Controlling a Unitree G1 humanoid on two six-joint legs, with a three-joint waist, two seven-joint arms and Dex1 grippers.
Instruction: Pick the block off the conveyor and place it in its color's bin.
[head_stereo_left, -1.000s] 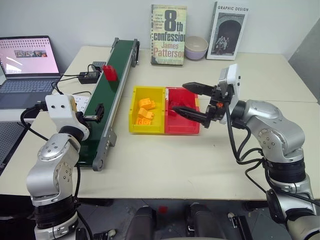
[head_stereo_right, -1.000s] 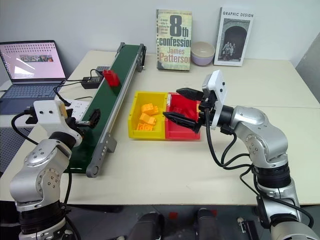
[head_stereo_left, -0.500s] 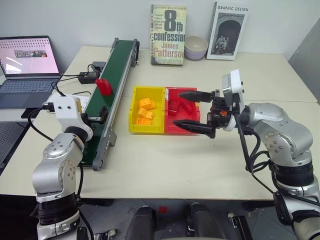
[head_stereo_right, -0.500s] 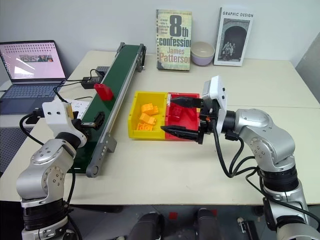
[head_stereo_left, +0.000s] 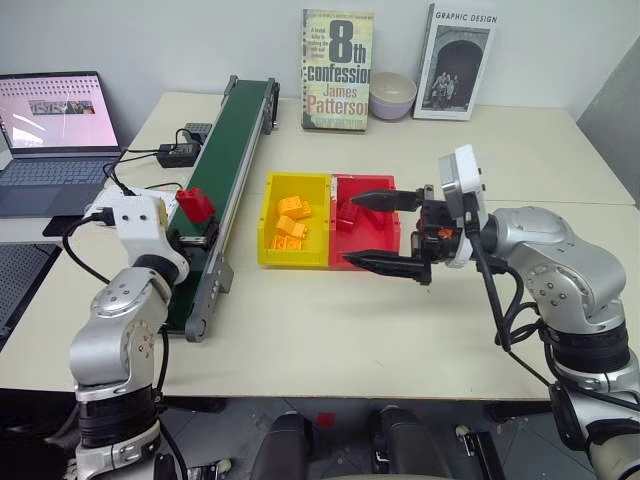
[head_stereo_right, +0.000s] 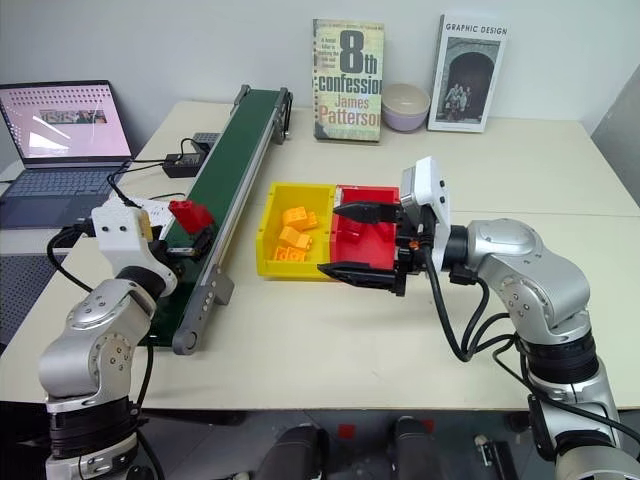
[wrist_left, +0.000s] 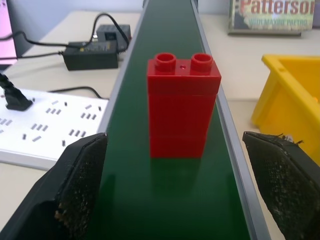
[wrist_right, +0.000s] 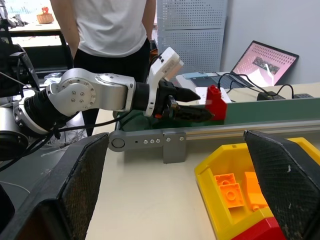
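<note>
The red block (head_stereo_left: 193, 203) stands upright on the dark green conveyor (head_stereo_left: 235, 130), near its front end. My left gripper (head_stereo_left: 203, 230) is level with the belt and open. In the left wrist view its wide-spread fingers (wrist_left: 80, 185) flank the block (wrist_left: 182, 105), which stands just ahead of them, untouched. My right gripper (head_stereo_left: 385, 232) hangs open and empty over the front right of the red bin (head_stereo_left: 362, 240), pointing left. The bin holds a few red bricks.
A yellow bin (head_stereo_left: 272, 215) with orange bricks is joined to the red one's left side. A laptop (head_stereo_left: 55, 120), power strip (head_stereo_left: 160, 205) and adapter (head_stereo_left: 180, 153) lie left of the belt. Two books (head_stereo_left: 337, 70) and a bowl (head_stereo_left: 392, 95) stand at the back. A person (wrist_right: 110, 30) stands beyond the table.
The block has ridden down the belt to my left gripper. My right gripper has drawn back a little from the red bin and turned.
</note>
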